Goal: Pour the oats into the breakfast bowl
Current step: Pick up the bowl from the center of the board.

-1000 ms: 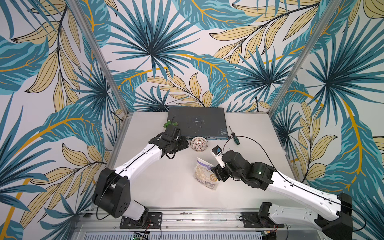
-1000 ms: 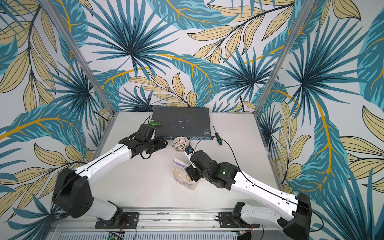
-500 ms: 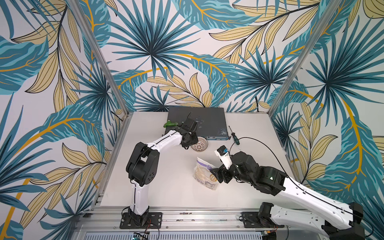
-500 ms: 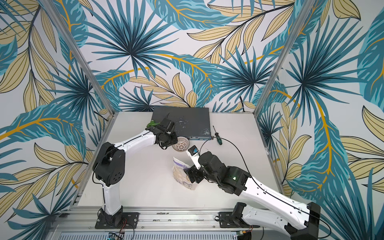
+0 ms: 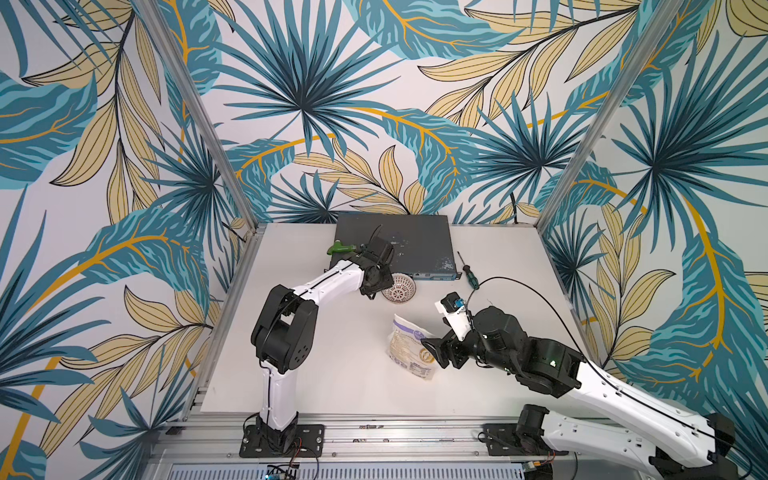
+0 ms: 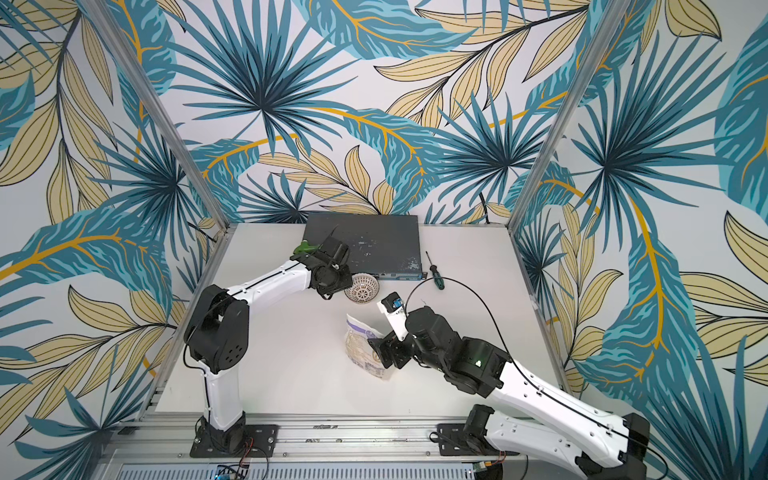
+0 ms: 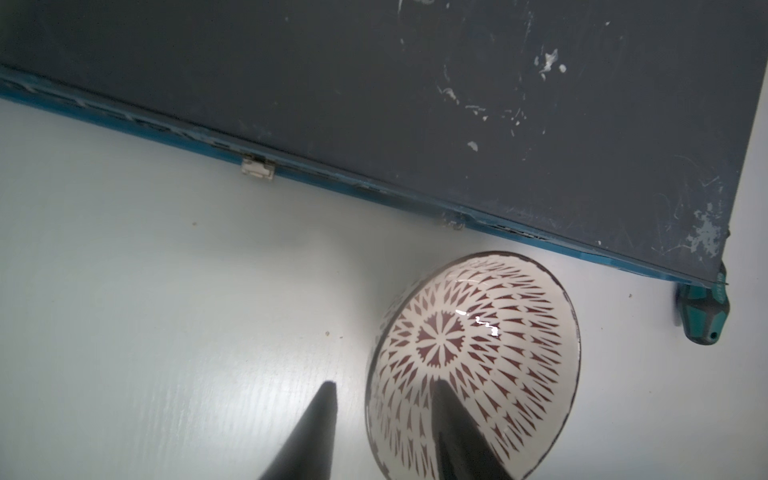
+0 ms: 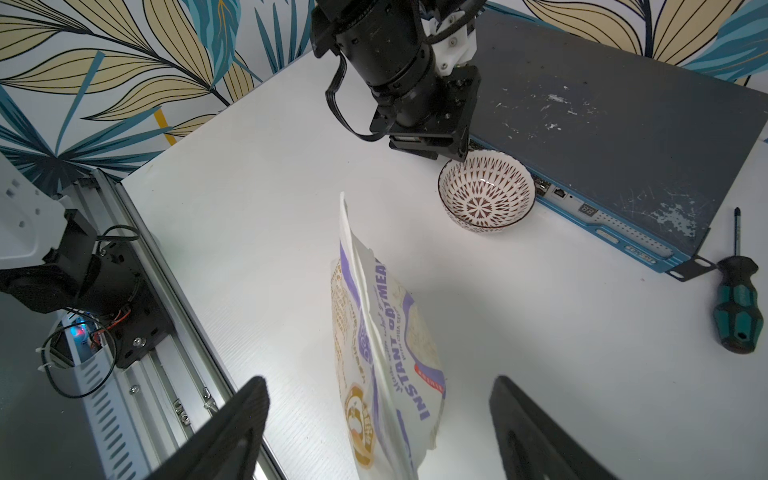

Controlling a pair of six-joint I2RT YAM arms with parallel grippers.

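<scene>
The white bench [image 5: 332,374] bears a lattice-patterned bowl [image 5: 399,287], clear oat pouch [image 5: 409,347], flat dark-grey metal box [image 5: 399,245] and green-handled screwdriver [image 5: 469,276].

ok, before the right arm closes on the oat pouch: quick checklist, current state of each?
1. The pouch stands between the fingers of the right hand: ok.
2. The right hand is closed on the pouch: not ok, jaws open, clear of both sides.
3. The left hand straddles the rim of the bowl: ok, one finger inside, one outside, not closed.
4. The bowl is upright and empty: ok.
5. The pouch top is open for pouring: cannot tell.
6. The screwdriver lies off the pouch-to-bowl path: ok.
</scene>
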